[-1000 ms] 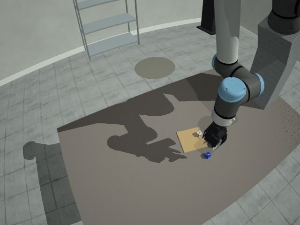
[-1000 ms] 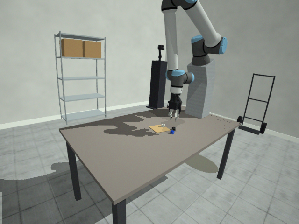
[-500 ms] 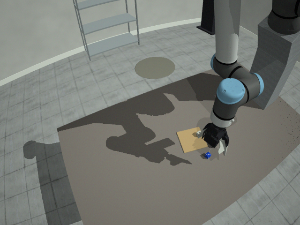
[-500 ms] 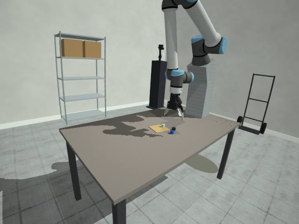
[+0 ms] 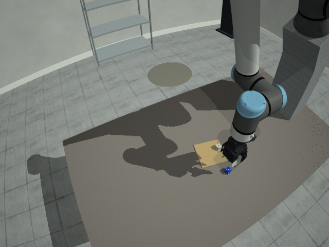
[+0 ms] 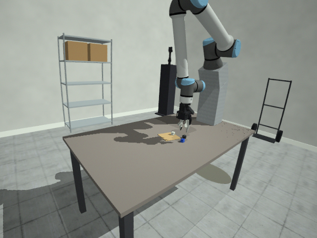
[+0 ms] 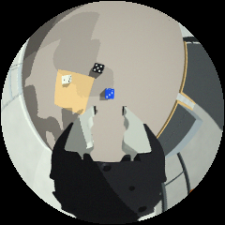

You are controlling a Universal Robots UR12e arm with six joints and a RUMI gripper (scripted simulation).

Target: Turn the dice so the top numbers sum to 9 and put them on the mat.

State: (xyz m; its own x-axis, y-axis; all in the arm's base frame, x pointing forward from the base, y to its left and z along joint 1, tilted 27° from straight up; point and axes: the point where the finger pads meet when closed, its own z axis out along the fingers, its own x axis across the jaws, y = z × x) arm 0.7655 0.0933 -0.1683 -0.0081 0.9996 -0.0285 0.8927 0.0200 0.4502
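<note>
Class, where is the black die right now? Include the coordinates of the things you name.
In the wrist view, the black die (image 6: 184,136) (image 7: 98,67) lies just off the mat's (image 5: 209,154) (image 6: 167,136) (image 7: 72,96) right edge, near the blue die (image 5: 227,170) (image 6: 182,140) (image 7: 110,94).

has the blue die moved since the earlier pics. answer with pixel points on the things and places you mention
No, the blue die (image 5: 227,170) (image 6: 182,140) (image 7: 110,94) has not visibly moved: in the top view it keeps its place beside the mat (image 5: 207,153) (image 6: 167,136) (image 7: 74,96).
</note>
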